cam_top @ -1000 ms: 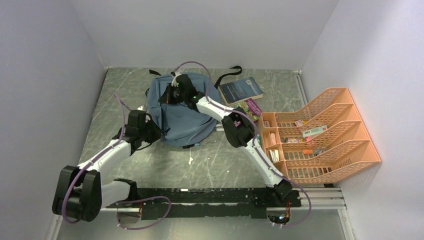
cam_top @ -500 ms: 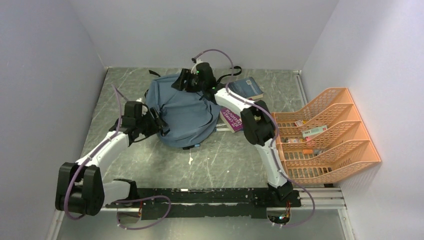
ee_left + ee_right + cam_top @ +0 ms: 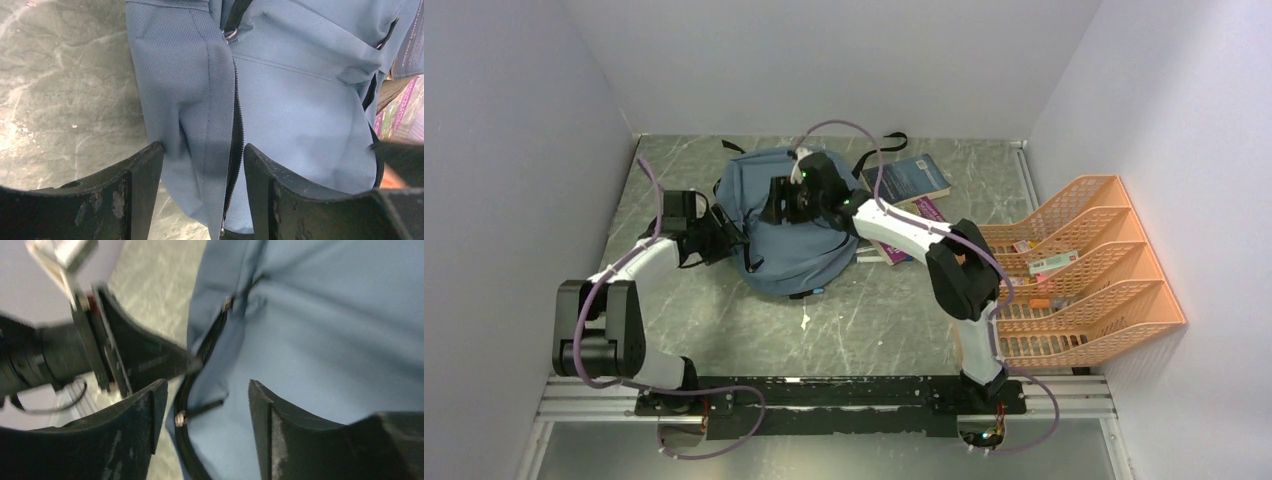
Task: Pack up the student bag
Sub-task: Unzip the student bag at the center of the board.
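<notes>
The student bag (image 3: 809, 240) lies flat on the table, grey-blue, its black zipper (image 3: 235, 135) running along the left edge. At that left edge my left gripper (image 3: 727, 238) is open. A fold of fabric and the zipper pass between its fingers (image 3: 145, 185) without being pinched. My right gripper (image 3: 774, 205) hovers open over the bag's upper left part. In the right wrist view the bag (image 3: 320, 330) fills the picture, with a metal zipper pull (image 3: 180, 417) between the jaws and the left gripper (image 3: 145, 360) just beyond.
A dark blue book (image 3: 907, 180) and a purple book (image 3: 906, 238) lie right of the bag. An orange tiered tray rack (image 3: 1074, 270) with several small items stands at the right wall. Walls close in on three sides.
Both grippers have opened and let go of the bag's fabric. The right gripper went up and right, then came back down left over the bag. The left arm swung further away.
</notes>
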### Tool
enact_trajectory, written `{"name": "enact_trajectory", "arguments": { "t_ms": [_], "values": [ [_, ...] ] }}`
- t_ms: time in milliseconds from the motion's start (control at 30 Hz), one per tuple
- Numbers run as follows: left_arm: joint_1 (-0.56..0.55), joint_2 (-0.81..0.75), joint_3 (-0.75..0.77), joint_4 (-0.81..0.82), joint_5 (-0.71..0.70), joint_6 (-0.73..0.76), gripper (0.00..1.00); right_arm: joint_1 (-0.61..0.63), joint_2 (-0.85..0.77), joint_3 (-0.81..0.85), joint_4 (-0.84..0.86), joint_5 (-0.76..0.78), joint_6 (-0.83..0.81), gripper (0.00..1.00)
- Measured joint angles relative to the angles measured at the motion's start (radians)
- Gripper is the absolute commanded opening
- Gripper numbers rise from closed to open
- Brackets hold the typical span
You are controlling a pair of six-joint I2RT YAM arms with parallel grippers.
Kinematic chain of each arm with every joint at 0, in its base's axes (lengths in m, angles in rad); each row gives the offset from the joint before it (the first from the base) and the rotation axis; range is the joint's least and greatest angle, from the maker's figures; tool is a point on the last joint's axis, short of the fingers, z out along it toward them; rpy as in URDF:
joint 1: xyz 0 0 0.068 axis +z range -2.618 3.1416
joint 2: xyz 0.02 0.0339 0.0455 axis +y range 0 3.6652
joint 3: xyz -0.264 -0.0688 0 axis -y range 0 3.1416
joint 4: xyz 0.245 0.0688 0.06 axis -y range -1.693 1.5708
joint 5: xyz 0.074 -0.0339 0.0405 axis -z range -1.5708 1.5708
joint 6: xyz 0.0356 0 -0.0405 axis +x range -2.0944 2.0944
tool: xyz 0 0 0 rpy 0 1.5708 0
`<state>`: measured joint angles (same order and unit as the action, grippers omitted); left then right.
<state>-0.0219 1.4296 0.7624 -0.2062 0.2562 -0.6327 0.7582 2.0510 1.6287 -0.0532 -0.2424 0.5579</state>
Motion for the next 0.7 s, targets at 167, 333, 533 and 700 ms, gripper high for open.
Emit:
{"name": "enact_trajectory", "arguments": {
  "t_ms": [167, 333, 533, 700],
  "values": [
    [0.0, 0.069, 0.022, 0.023, 0.019, 0.0, 0.63, 0.053, -0.092, -0.182, -0.039, 0.012, -0.048, 0.42],
    [0.0, 0.14, 0.035, 0.055, 0.04, -0.001, 0.37, 0.076, -0.148, -0.315, -0.053, 0.058, -0.098, 0.31],
    [0.004, 0.164, 0.035, 0.06, 0.053, -0.014, 0.05, 0.192, -0.175, -0.465, -0.002, 0.146, -0.154, 0.25],
    [0.005, 0.163, 0.035, 0.069, 0.083, -0.023, 0.05, 0.257, -0.201, -0.571, 0.148, 0.227, -0.179, 0.24]
  ]
}}
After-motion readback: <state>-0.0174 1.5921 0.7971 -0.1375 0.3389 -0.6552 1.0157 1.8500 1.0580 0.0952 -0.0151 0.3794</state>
